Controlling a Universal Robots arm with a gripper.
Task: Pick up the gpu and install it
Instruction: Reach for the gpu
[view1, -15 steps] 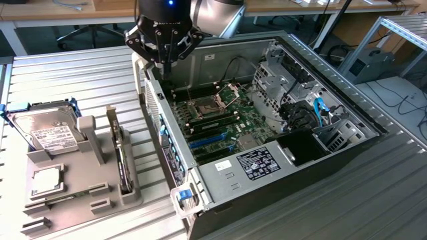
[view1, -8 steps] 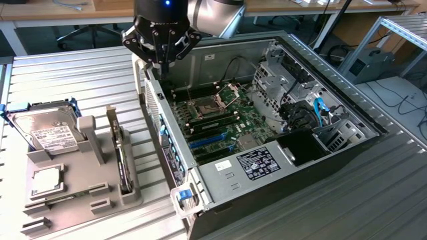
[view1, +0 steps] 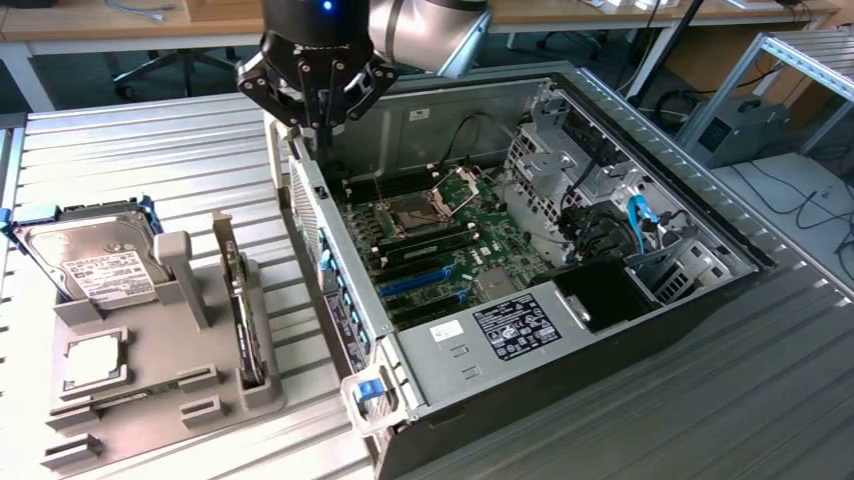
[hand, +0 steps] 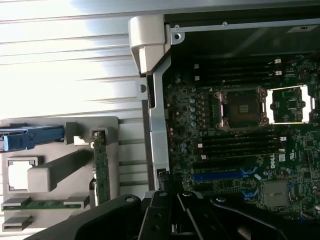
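The black pincer (view1: 320, 128) hangs at the exterior view's upper middle, over the rear edge of the open black computer case (view1: 601, 400). It is drawn together and empty. The thin black-faced gpu card (view1: 240, 320) stands on edge in a grey moulded holder (view1: 260, 395) at lower left on the ribbed metal worktop (view1: 134, 150). The green motherboard (hand: 235, 185) reads "DELL".

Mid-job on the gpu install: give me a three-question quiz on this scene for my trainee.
1. True or false: the gpu is seated in the motherboard.
2. Where does the gripper hang? A) right over the gpu B) above the case wall C) down at the motherboard
3. Fill in: the gpu stands on edge in the gray ____.
Key: 1 false; 2 B; 3 fixture.
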